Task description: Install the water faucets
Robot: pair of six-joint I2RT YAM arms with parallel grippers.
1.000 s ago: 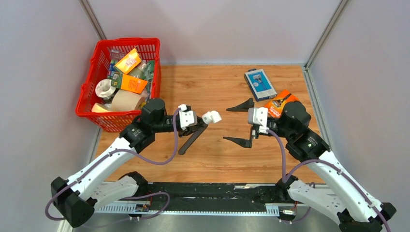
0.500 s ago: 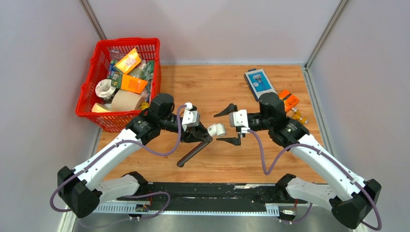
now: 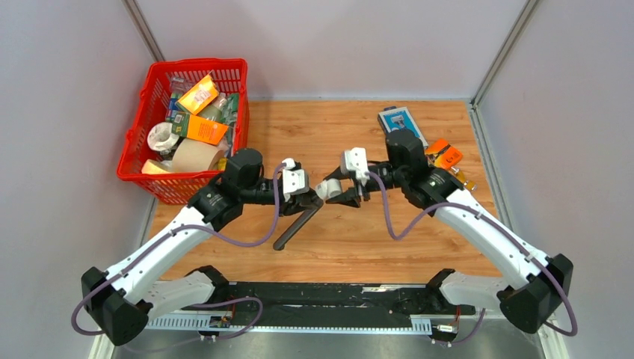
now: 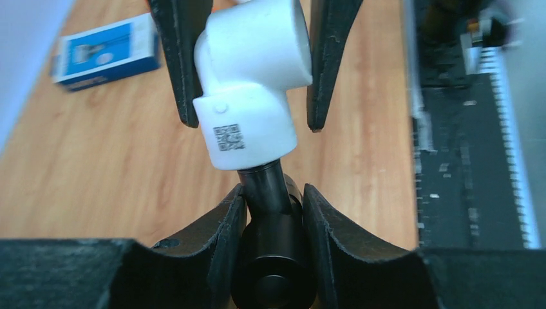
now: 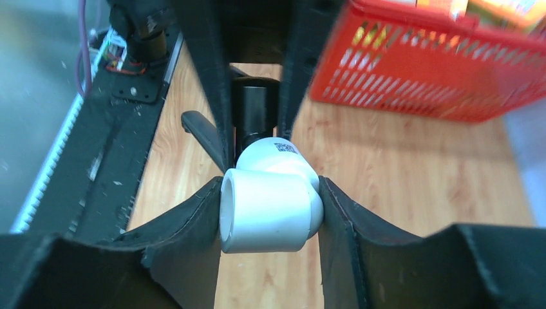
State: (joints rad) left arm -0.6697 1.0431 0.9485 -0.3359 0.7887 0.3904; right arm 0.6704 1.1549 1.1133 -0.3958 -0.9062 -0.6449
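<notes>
The water faucet is a dark rod slanting down toward the table. Its black stem sits clamped between the pads of my left gripper, which is shut on it. A white elbow fitting sits on the stem's tip, QR label facing the left wrist camera. My right gripper reaches in from the right and is shut on that elbow, pads pressed to both its sides. Both grippers meet nose to nose above the middle of the table. The stem shows behind the elbow.
A red basket full of packets and tape rolls stands at the back left. A blue box and an orange packet lie at the back right, partly behind the right arm. A black rail runs along the near edge.
My right gripper swung left from the right side of the table, came up to the white elbow and closed on it. The left gripper kept its hold on the faucet, shifting only slightly.
</notes>
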